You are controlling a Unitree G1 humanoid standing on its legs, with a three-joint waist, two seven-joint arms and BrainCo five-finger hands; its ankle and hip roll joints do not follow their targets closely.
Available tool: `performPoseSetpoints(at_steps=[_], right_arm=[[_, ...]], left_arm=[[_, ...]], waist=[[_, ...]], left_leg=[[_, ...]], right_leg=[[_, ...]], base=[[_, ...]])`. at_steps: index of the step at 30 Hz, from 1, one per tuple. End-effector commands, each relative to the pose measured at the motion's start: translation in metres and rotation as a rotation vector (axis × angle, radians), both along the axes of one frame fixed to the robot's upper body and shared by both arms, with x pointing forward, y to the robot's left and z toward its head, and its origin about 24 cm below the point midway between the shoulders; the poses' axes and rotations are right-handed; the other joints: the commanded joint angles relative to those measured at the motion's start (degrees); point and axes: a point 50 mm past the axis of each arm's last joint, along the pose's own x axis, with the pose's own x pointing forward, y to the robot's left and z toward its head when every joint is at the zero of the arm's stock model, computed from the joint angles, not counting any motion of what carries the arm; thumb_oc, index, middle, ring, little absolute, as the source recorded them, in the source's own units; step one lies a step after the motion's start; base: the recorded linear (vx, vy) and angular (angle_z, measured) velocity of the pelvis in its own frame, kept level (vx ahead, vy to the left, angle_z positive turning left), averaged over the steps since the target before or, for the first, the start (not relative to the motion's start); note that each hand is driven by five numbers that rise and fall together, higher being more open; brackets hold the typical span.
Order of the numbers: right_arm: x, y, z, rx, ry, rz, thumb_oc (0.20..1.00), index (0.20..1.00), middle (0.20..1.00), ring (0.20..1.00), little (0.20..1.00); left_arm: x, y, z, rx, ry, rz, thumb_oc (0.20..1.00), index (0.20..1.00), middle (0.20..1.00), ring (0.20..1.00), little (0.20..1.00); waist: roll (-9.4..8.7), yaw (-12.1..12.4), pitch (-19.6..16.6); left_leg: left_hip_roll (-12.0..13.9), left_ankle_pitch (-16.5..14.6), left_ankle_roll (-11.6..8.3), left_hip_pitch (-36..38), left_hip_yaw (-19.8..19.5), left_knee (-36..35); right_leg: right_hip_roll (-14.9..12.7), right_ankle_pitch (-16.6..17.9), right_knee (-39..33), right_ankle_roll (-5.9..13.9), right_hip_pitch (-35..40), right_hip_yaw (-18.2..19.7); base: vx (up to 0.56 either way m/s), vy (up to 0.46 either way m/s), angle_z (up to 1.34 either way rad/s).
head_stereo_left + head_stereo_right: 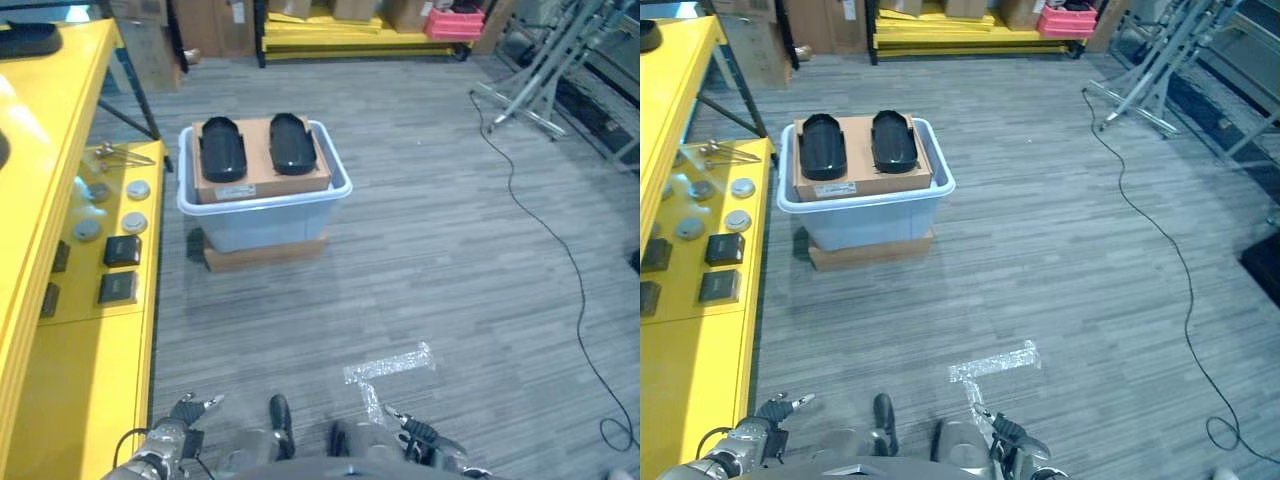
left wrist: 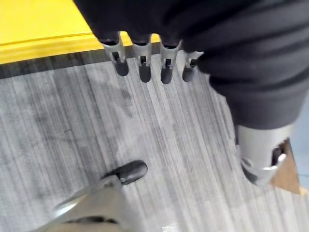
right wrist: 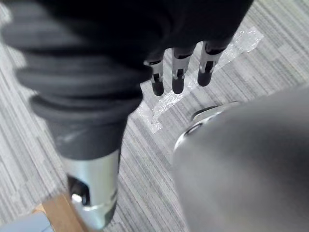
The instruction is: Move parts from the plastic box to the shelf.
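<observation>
The plastic box (image 1: 265, 215), pale blue, sits on the grey floor (image 1: 450, 260) at about 11 o'clock in the head views, resting on a flat brown cardboard slab (image 1: 265, 254). In its top sits a cardboard box (image 1: 260, 160) carrying two black oblong parts (image 1: 222, 148) and (image 1: 292, 143), side by side and apart from each other. The yellow shelf (image 1: 90, 330) runs along the 9 o'clock side, just beside the box; on its lower level lie several small round silver discs (image 1: 134, 222) and dark square pieces (image 1: 122, 250).

Both hands hang low near 6 o'clock, well apart from the box. The left hand (image 1: 185, 412) sits at roughly 7 o'clock beside the shelf edge; its fingers (image 2: 143, 67) are straight and relaxed, holding nothing, above bare floor. The right hand (image 1: 420, 432) sits at about 5 o'clock, its fingers (image 3: 177, 77) likewise loose and empty, above a strip of clear tape (image 1: 390, 368) stuck to the floor.
</observation>
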Motion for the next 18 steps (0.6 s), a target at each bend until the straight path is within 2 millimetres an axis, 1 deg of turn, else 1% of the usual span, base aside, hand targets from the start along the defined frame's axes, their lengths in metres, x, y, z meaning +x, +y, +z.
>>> performPoseSetpoints(at_steps=[1, 2, 5, 6, 7, 9, 10, 11, 12, 13, 14, 15, 16, 18], right_arm=[[-0.006, -0.014, 0.0, -0.056, 0.045, 0.034, 1.0, 1.0, 1.0, 1.0, 1.0], [-0.008, -0.012, -0.001, -0.056, 0.055, 0.055, 1.0, 1.0, 1.0, 1.0, 1.0], [-0.014, -0.011, -0.002, -0.076, 0.081, 0.13, 1.0, 1.0, 1.0, 1.0, 1.0], [-0.014, -0.012, -0.002, -0.086, 0.08, 0.139, 1.0, 1.0, 1.0, 1.0, 1.0], [-0.014, -0.012, -0.002, -0.089, 0.079, 0.139, 1.0, 1.0, 1.0, 1.0, 1.0], [-0.011, -0.015, 0.0, -0.122, 0.073, 0.161, 1.0, 1.0, 1.0, 1.0, 1.0], [-0.005, -0.021, 0.003, -0.145, 0.063, 0.155, 1.0, 1.0, 1.0, 1.0, 1.0], [-0.004, -0.022, 0.003, -0.147, 0.063, 0.153, 1.0, 1.0, 1.0, 1.0, 1.0], [0.001, -0.029, 0.006, -0.176, 0.061, 0.149, 1.0, 1.0, 1.0, 1.0, 1.0], [0.007, -0.039, 0.01, -0.207, 0.06, 0.117, 1.0, 1.0, 1.0, 1.0, 1.0], [0.008, -0.041, 0.011, -0.208, 0.059, 0.107, 1.0, 1.0, 1.0, 1.0, 1.0], [0.015, -0.05, 0.016, -0.211, 0.025, 0.036, 1.0, 1.0, 1.0, 1.0, 1.0], [0.017, -0.051, 0.018, -0.209, 0.017, 0.025, 1.0, 1.0, 1.0, 1.0, 1.0], [0.024, -0.055, 0.022, -0.207, -0.013, 0.011, 1.0, 1.0, 1.0, 1.0, 1.0]], left_arm=[[0.001, -0.018, -0.003, -0.056, -0.017, 0.037, 1.0, 1.0, 1.0, 1.0, 1.0], [0.002, -0.018, -0.003, -0.061, -0.015, 0.047, 1.0, 1.0, 1.0, 1.0, 1.0], [-0.003, -0.02, -0.006, -0.073, 0.009, 0.1, 1.0, 1.0, 1.0, 1.0, 1.0], [-0.007, -0.021, -0.008, -0.083, 0.021, 0.127, 1.0, 1.0, 1.0, 1.0, 1.0], [-0.009, -0.022, -0.008, -0.086, 0.026, 0.129, 1.0, 1.0, 1.0, 1.0, 1.0], [-0.015, -0.025, -0.011, -0.093, 0.051, 0.13, 1.0, 1.0, 1.0, 1.0, 1.0], [-0.017, -0.028, -0.012, -0.098, 0.055, 0.12, 1.0, 1.0, 1.0, 1.0, 1.0], [-0.017, -0.028, -0.012, -0.098, 0.054, 0.126, 1.0, 1.0, 1.0, 1.0, 1.0], [-0.018, -0.028, -0.012, -0.105, 0.053, 0.14, 1.0, 1.0, 1.0, 1.0, 1.0], [-0.017, -0.027, -0.012, -0.103, 0.058, 0.137, 1.0, 1.0, 1.0, 1.0, 1.0], [-0.017, -0.026, -0.012, -0.101, 0.06, 0.133, 1.0, 1.0, 1.0, 1.0, 1.0], [-0.022, -0.026, -0.014, -0.086, 0.084, 0.104, 1.0, 1.0, 1.0, 1.0, 1.0], [-0.024, -0.026, -0.014, -0.083, 0.089, 0.099, 1.0, 1.0, 1.0, 1.0, 1.0], [-0.032, -0.025, -0.016, -0.069, 0.108, 0.082, 1.0, 1.0, 1.0, 1.0, 1.0]], waist=[[1.68, -0.55, 1.73], [1.7, -1.43, 1.95], [1.9, -1.75, 1.27], [1.54, -1.64, 0.75], [1.42, -1.58, 0.61], [0.46, -0.8, 0.03], [-0.28, -0.26, -0.29], [-0.3, -0.26, -0.33], [-0.74, 0.4, -0.34], [-0.97, 1.45, -0.26], [-0.94, 1.68, -0.24], [-0.46, 3.05, -0.16], [-0.3, 3.38, -0.06], [0.22, 4.76, 0.14]], left_leg=[[-0.52, 2.38, -1.67, 8.67, -5.11, -10.16], [-0.06, 1.53, -1.54, 9.72, -5.11, -10.42], [1.63, 2.53, -2.23, 11.18, -5.45, -11.72], [2.08, 2.51, -2.5, 11.24, -5.62, -11.4], [2.17, 2.52, -2.6, 11.19, -5.73, -11.26], [2.67, 2.46, -3.1, 9.76, -6.5, -8.45], [2.57, 2.18, -3.02, 8.33, -7.36, -5.13], [2.58, 2.15, -3.03, 8.11, -7.48, -4.74], [2.6, 2.98, -3.14, 6.62, -8.03, -1.26], [2.62, 3.27, -3.38, 5.36, -7.82, -0.57], [2.6, 3.27, -3.48, 5.29, -7.69, -1.02], [2.65, 4.82, -4.52, 4.41, -6.62, -5.14], [2.69, 5.65, -4.89, 4.02, -6.4, -6.11], [2.81, 8.95, -6.24, 1.49, -6.1, -8.72]], right_leg=[[1.45, 9.93, -15.39, 1.73, 3.21, -1.61], [1.16, 10.91, -15.23, 2.31, 1.61, -0.64], [2.86, 10.25, -17.56, 1.04, 3.81, -0.56], [3.67, 9.85, -18.86, 0.5, 5.2, -0.58], [3.87, 9.79, -19.29, 0.35, 5.69, -0.61], [4.28, 9.64, -20.66, -0.44, 7.82, -0.73], [4.49, 9.24, -20.59, -1.13, 8.45, -0.27], [4.53, 9.19, -20.56, -1.19, 8.45, -0.29], [4.85, 8.62, -20.34, -1.81, 8.94, -0.55], [5.18, 7.96, -20.25, -2.06, 9.76, -1.51], [5.25, 7.81, -20.23, -2.04, 9.95, -1.77], [5.74, 6.84, -20.37, -1.83, 11.37, -3.19], [5.88, 6.55, -20.49, -1.81, 11.9, -3.38], [6.46, 5.4, -21.22, -1.91, 14.06, -3.54]], base=[[0.35, -0.362, -0.17], [0.35, -0.371, -0.16], [0.26, -0.31, 0.18], [0.19, -0.215, 0.39], [0.18, -0.204, 0.44], [0.19, -0.251, 0.65], [0.15, -0.212, 0.58], [0.16, -0.232, 0.26], [0.17, -0.216, 0.06], [0.19, -0.221, 0.12], [0.27, -0.141, 0.3], [0.21, -0.04, 0.37], [0.27, -0.013, 0.41], [0.19, 0.037, 0.41]])
